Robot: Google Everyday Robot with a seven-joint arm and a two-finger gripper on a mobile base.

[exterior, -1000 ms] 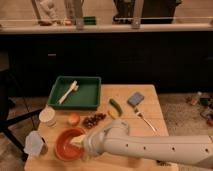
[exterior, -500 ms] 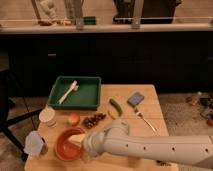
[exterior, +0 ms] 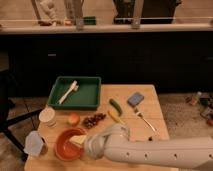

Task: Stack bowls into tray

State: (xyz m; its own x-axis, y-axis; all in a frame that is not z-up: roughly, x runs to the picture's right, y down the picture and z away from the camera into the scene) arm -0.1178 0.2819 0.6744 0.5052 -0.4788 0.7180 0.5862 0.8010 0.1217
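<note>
The orange bowl (exterior: pixel 66 146) sits on the wooden table near its front left corner. My gripper (exterior: pixel 78 141) is at the bowl's right rim, reaching over its inside, with the pale arm (exterior: pixel 145 152) coming in from the lower right. The dark green tray (exterior: pixel 86 95) lies at the table's back left, well behind the bowl, with a white utensil (exterior: pixel 68 92) lying in it. The dark purple bowl is not in view.
Between bowl and tray are a white lidded cup (exterior: pixel 47 116), a small orange fruit (exterior: pixel 74 119) and dark grapes (exterior: pixel 93 120). A banana (exterior: pixel 116 117), green vegetable (exterior: pixel 115 106), blue sponge (exterior: pixel 135 99) and fork (exterior: pixel 145 120) lie to the right. A pale blue object (exterior: pixel 34 144) sits left of the bowl.
</note>
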